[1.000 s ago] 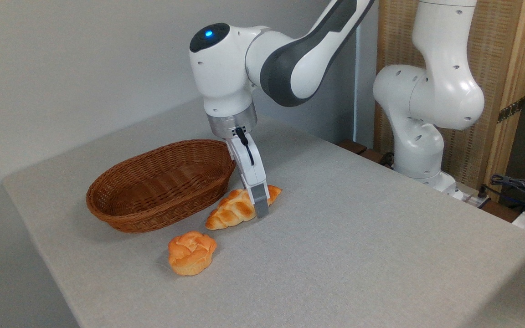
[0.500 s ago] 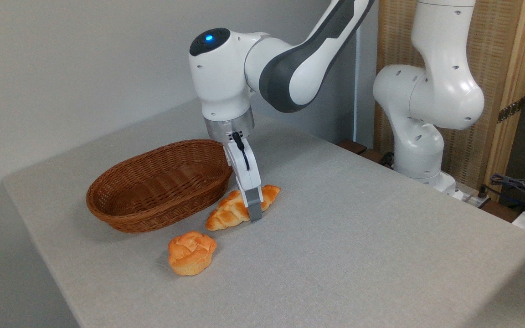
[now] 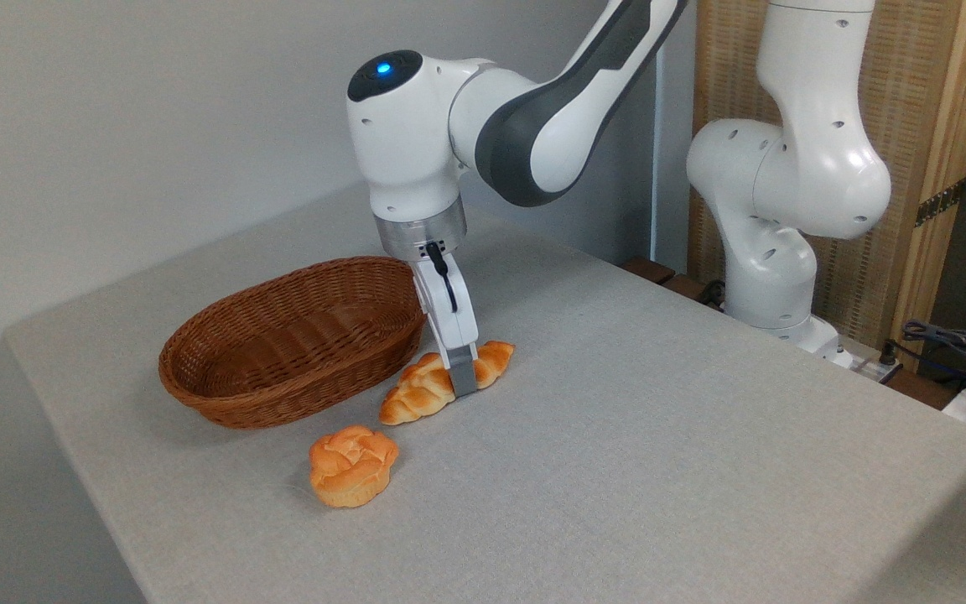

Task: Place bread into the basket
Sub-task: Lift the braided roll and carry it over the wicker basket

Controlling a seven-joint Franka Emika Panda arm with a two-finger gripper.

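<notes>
The bread [image 3: 441, 383] lies on the table [image 3: 659, 436] just beside the basket [image 3: 298, 335], long axis running eight to two o'clock. The gripper [image 3: 463, 379] straddles its middle crosswise; the jaws are closing on it

Two baked items lie on the worktop [image 3: 617, 436]: one braided bread [image 3: 424, 393] and one small round rose-shaped bun [image 3: 353, 465] at seven o'clock from it. One wicker basket [image 3: 223, 394] sits at nine o'clock from the bread. One white robot arm [image 3: 525, 126] reaches in, carrying one gripper [image 3: 461, 379]. One worktop carries them all.
</notes>
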